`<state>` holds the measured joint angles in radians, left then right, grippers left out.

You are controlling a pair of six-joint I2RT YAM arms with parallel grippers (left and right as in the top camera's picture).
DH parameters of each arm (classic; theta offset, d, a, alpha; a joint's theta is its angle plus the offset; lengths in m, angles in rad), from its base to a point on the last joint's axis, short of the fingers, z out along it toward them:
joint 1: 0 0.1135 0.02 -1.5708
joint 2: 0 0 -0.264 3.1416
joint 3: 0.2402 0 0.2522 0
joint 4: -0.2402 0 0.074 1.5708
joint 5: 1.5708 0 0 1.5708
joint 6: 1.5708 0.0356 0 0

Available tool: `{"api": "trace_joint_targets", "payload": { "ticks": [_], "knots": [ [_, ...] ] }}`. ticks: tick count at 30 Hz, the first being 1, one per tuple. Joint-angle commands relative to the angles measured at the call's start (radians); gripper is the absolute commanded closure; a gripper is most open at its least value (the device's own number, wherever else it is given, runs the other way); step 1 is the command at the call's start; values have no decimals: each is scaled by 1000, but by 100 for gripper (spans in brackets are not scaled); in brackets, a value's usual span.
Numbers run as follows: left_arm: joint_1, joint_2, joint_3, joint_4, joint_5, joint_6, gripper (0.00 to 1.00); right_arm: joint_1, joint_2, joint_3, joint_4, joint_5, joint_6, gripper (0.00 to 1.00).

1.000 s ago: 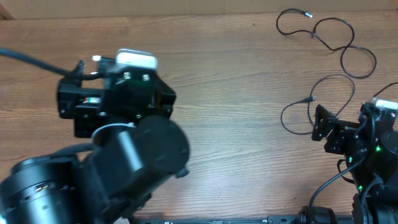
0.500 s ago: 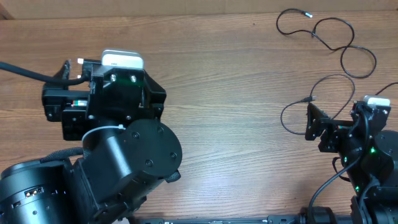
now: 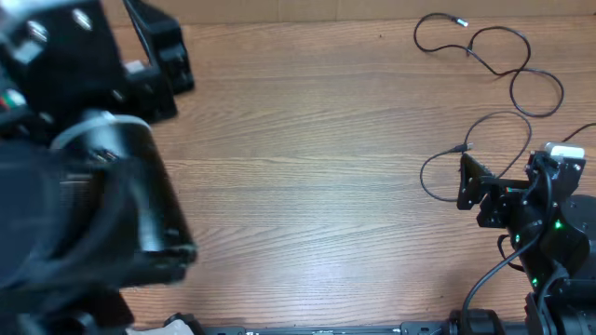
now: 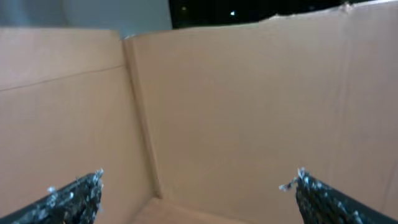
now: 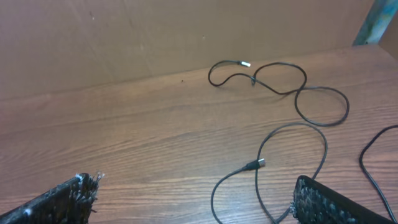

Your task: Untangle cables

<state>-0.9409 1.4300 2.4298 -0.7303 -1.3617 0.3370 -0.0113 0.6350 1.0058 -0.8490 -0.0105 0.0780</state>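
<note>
Likely approach step: cables (image 3: 470,51) lie loose at 2 o'clock, unheld, L gripper (image 4: 199,180) and R gripper (image 5: 193,186) w/ fingers apart; next, R needs to drop on nearest plug (image 3: 463,148) & pinch.

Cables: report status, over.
Left fingers open, empty, facing cardboard wall. Right fingers open, empty, short of nearest cable. Cables in loose loops, ungrasped. Nothing blocking.
</note>
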Motion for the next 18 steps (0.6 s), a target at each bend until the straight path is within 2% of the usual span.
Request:
{"api": "trace_joint_targets", "payload": {
  "ticks": [1, 5, 8, 9, 13, 18],
  "knots": [
    [69, -8, 8, 175, 338, 292, 0, 4, -4, -3, 5, 5, 5, 0],
    [99, -3, 8, 195, 603, 384, 0, 4, -4, -3, 5, 6, 4, 0],
    [121, 3, 3, 52, 804, 528, 0, 4, -4, -3, 5, 6, 4, 0],
    [146, -5, -26, 5, 911, 602, 0, 4, -3, -3, 5, 6, 4, 0],
    [267, -69, -179, -14, 1028, 527, 0, 4, 13, -3, -1, 5, -25, 0],
    [484, -252, -547, 47, 1085, 443, 0, 4, 86, -3, -28, 3, -68, 0]
  ]
}}
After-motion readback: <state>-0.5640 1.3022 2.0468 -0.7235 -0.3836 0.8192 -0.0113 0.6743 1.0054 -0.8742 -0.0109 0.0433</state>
